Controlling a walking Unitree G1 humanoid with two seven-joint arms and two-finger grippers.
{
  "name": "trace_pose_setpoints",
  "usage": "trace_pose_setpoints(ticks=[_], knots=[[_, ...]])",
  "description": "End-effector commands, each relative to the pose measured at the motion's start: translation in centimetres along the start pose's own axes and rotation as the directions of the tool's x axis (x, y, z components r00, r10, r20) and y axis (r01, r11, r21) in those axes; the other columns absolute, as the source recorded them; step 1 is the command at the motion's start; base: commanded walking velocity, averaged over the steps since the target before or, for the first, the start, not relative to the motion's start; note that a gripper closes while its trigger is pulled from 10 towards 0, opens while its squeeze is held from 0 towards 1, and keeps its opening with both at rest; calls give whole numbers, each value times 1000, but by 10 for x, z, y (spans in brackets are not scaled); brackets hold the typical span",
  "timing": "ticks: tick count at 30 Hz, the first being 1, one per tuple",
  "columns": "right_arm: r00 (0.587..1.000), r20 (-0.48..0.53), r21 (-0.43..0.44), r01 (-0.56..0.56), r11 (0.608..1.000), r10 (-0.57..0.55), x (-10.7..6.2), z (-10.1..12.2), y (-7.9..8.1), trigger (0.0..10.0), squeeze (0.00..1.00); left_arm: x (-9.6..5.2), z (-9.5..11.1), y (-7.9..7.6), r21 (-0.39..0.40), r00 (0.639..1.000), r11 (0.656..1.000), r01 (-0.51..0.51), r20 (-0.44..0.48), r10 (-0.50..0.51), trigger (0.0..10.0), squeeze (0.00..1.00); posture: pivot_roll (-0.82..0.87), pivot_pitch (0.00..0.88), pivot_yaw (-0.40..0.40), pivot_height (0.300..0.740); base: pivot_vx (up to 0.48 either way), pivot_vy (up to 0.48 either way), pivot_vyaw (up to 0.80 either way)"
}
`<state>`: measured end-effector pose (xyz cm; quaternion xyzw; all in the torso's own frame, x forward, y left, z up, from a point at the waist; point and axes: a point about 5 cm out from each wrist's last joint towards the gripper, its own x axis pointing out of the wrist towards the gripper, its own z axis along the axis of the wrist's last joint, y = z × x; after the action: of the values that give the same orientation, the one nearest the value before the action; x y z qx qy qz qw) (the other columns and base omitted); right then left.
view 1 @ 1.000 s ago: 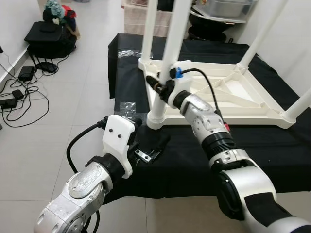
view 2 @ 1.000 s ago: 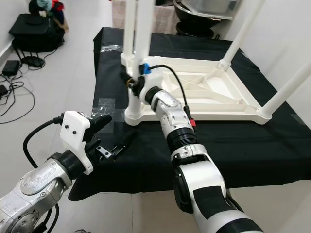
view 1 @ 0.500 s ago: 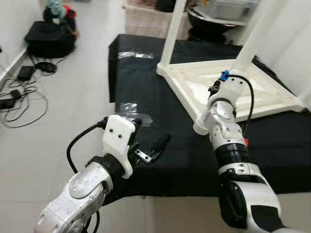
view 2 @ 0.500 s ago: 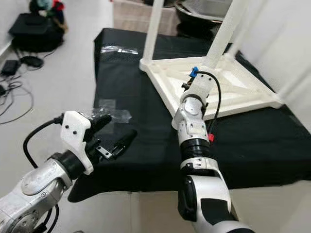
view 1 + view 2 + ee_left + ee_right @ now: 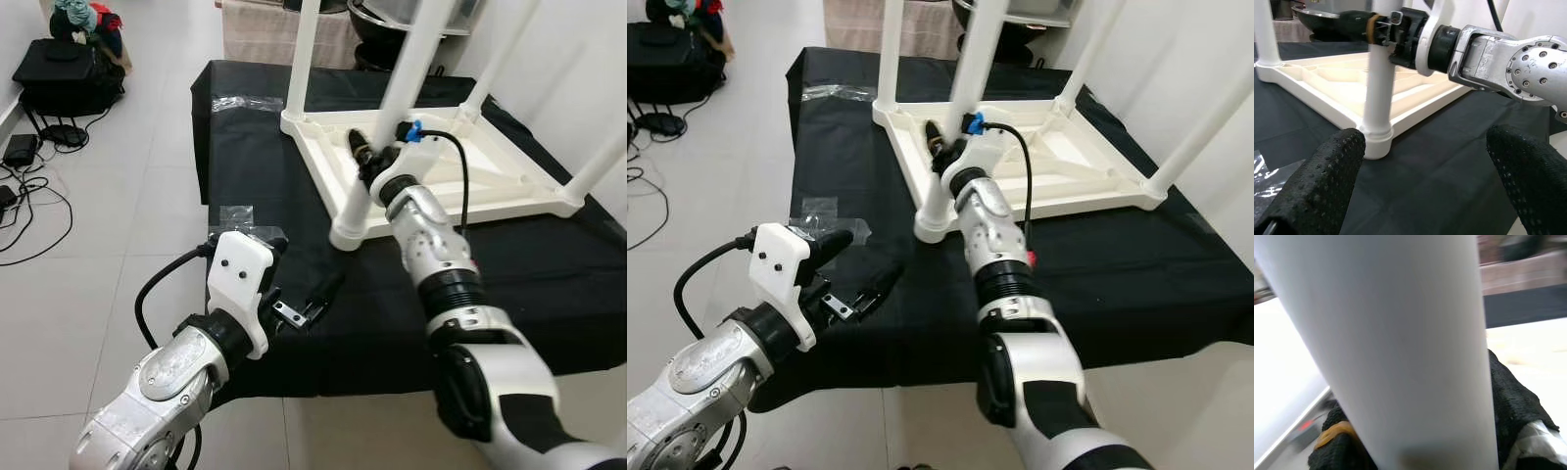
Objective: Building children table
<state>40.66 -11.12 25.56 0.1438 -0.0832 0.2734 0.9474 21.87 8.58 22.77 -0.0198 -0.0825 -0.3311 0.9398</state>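
Nearest the camera, the left gripper (image 5: 315, 302) hovers just above the near left part of the black cloth (image 5: 549, 274), its two fingers (image 5: 1327, 176) spread wide with nothing between them. A little beyond it, toward the left edge of the cloth, are strips of clear tape.

Farther in, the white children's table (image 5: 490, 181) lies upside down on the cloth, its ribbed underside facing up and its legs pointing upward. The near-left leg (image 5: 377, 127) stands in its corner socket, and the right gripper (image 5: 364, 157) is closed around that leg a short way above the socket, fingers pressed against it on either side; the right wrist view shows the white tube close up with a black finger (image 5: 1511, 396) behind it.

Farther still, on the floor to the far left, a black bag (image 5: 69, 73) and loose cables (image 5: 24, 201) sit well apart from the work.

The risk from here looks like the leg not being seated squarely: if the right gripper pushes or twists off-axis, the leg could jam or pop out, or the light upturned table could slide on the cloth, since the left gripper is not bracing it.
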Motion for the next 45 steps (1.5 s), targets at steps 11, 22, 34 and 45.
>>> trace_pose_setpoints(ticks=[11, 22, 34, 45], knots=[[680, -58, 139, -720, 680, 731, -36, -3, 28, 10000, 0, -1, -3, -1, -7, 1000, 1000, 0, -12, 0, 10000, 0, 69, 123, -162, 740, 0, 0, 0], [895, -190, 1, -411, 912, 403, -16, -23, 7, 0, 0, -1, -3, -1, -7, 1000, 1000, -2, -11, 2, 10000, 0, 68, 127, -164, 740, 0, 0, 0], [566, -49, -220, 797, 562, -823, -65, -14, -97, 0, 0, -1, -3, 0, -3, 1000, 1000, -8, -11, 8, 10000, 0, 66, 127, -157, 740, 0, 0, 0], [795, 10, -55, 606, 794, -606, -19, -14, -48, 10000, 1000, -1, -4, 0, -2, 1000, 1000, -5, -14, 5, 10000, 0, 62, 115, -155, 740, 0, 0, 0]])
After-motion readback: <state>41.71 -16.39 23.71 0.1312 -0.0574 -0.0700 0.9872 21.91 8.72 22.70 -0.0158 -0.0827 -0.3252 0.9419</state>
